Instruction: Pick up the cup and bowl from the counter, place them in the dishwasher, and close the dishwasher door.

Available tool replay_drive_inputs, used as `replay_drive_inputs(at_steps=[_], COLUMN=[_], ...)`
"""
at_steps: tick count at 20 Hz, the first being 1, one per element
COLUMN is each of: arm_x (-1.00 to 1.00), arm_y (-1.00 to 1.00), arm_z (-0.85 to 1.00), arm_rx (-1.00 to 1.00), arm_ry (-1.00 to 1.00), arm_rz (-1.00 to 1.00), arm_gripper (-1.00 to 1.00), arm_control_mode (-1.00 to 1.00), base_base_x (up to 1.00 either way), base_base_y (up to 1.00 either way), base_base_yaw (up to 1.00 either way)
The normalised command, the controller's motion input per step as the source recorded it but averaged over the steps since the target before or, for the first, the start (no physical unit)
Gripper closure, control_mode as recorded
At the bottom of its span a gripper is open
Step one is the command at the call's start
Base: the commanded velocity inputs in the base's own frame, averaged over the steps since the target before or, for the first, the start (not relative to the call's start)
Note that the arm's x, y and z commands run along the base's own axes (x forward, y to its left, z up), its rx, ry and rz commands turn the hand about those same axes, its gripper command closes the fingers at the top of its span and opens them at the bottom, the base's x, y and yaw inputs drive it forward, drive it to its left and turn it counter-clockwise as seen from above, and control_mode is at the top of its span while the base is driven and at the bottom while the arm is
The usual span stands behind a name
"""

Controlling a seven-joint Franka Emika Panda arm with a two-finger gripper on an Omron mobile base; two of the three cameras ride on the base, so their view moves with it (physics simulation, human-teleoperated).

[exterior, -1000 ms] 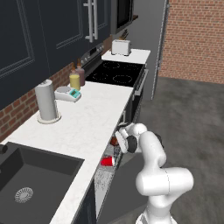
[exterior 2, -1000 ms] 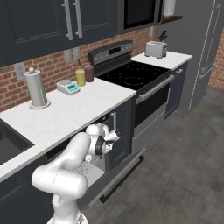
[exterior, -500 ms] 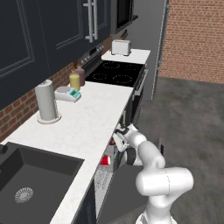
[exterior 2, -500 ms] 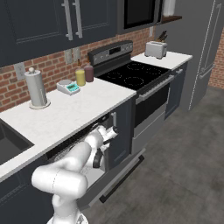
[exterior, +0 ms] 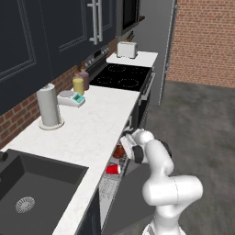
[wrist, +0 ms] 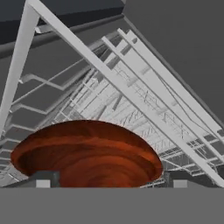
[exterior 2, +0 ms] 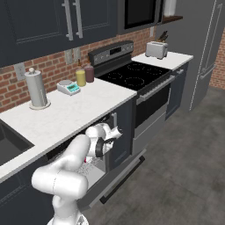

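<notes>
Bowl, shallow dark reddish-brown (wrist: 87,153): lower centre of hand view, in dishwasher's grey wire rack (wrist: 131,100). Two-finger gripper (wrist: 111,179) spread around it, apparently letting go. Next: withdraw, close door.

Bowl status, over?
Claw open, tips either side of bowl. Bowl in dishwasher rack, cup in too. Door down, nothing blocking.

One bowl (wrist: 87,153), one cup (exterior: 112,169), two jars (exterior: 78,84), one toaster (exterior: 127,49), one paper towel roll (exterior: 48,105), one scale (exterior: 69,98).
</notes>
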Motion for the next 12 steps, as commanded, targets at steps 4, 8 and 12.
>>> replay_drive_inputs(at_steps=[4,8,12], arm_x=[-0.34,-0.42,-0.48], arm_y=[-0.18,-0.33,-0.43], arm_z=[0.16,0.84,1.00], arm_rx=[0.04,0.10,0.16], arm_ry=[0.00,-0.06,-0.06], arm_rz=[-0.05,-0.05,-0.04], arm_gripper=[-1.00,-1.00,-1.00], arm_control_mode=[-1.00,-1.00,-1.00], base_base_x=[0.00,0.00,0.00], base_base_y=[0.00,0.00,0.00], base_base_yaw=[0.00,0.00,0.00])
